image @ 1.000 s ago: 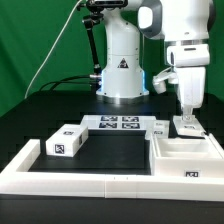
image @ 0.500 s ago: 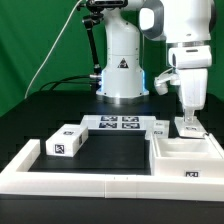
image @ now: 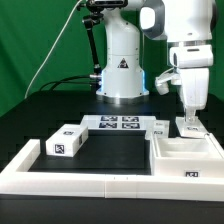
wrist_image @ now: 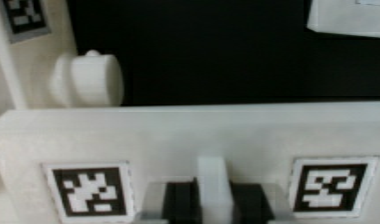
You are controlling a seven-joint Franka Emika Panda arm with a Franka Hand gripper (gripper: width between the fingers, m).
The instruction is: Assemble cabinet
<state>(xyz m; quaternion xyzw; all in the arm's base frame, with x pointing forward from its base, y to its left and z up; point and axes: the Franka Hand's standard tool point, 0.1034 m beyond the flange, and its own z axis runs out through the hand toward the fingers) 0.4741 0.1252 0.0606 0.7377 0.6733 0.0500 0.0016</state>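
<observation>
The cabinet body (image: 186,152), an open white boxy piece with tags, stands at the exterior view's right. My gripper (image: 188,122) points straight down at its far side, on a small upright white panel (image: 188,128). In the wrist view my gripper (wrist_image: 212,203) has its dark fingers (wrist_image: 178,203) pressed on both sides of a thin white ridge (wrist_image: 212,180) of that tagged panel (wrist_image: 187,135); the jaws are shut on it. A white round knob (wrist_image: 87,78) shows beyond the panel. A loose white block (image: 67,141) with tags lies at the left.
The marker board (image: 118,123) lies in front of the robot base (image: 122,70). A long low white border frame (image: 90,180) runs along the front and left. Black table surface (image: 110,155) lies between the block and the cabinet body.
</observation>
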